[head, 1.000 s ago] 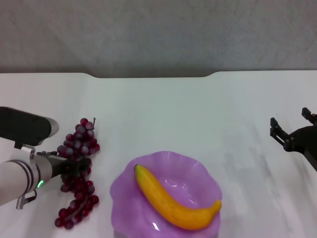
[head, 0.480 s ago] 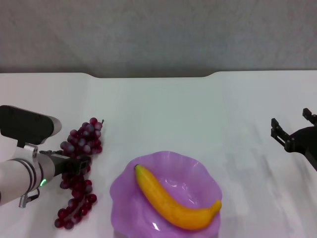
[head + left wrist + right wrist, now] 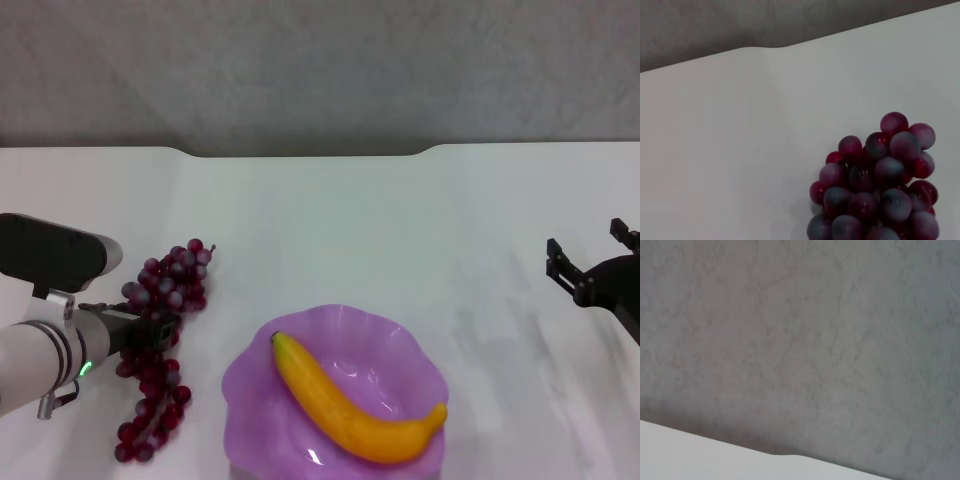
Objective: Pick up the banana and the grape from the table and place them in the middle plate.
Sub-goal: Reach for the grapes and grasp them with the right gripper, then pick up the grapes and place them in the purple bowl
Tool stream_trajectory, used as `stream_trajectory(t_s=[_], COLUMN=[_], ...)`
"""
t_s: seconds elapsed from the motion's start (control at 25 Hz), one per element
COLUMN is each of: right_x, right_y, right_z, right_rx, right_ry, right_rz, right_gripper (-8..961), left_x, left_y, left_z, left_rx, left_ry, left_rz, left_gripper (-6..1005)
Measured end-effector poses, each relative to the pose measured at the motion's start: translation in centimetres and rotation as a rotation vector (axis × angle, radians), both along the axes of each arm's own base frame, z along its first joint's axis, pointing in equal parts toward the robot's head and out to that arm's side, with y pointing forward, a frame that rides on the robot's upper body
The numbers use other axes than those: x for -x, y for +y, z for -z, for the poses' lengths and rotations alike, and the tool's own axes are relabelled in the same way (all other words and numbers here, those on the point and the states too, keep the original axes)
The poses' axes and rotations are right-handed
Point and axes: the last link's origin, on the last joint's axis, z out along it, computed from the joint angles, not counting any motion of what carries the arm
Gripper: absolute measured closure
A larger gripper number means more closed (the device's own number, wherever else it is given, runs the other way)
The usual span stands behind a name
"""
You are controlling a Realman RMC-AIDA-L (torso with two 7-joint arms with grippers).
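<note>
Nearest the robot, the middle plate [image 3: 420, 375] sits on the table [image 3: 330, 220] with the banana [image 3: 345, 405] lying diagonally across its bowl, dark tip toward the left. Just left of the plate, the grape [image 3: 160, 345] bunch stretches from near to far, and the left gripper [image 3: 150, 330] is closing on its middle, with grapes hanging below and clustered beyond it. The left wrist view shows the far end of the bunch [image 3: 880, 185] over the white tabletop [image 3: 740, 125]. Farther right, well apart from the plate, the right gripper [image 3: 592, 258] hovers with its fingers spread and empty.
</note>
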Motion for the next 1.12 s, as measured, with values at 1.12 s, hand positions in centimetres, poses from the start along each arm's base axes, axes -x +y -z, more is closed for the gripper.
stream_trajectory(t_s=[1.12], right_x=[-0.04], right_y=[-0.03], right_z=[0.02], right_rx=[0.001], right_ry=[0.000], right_rz=[0.002], right_gripper=[73], left_x=[-0.71], left_y=[0.04], left_z=[0.25], left_rx=[-0.025], left_ry=[-0.022], left_rz=[0.060], left_gripper=[668])
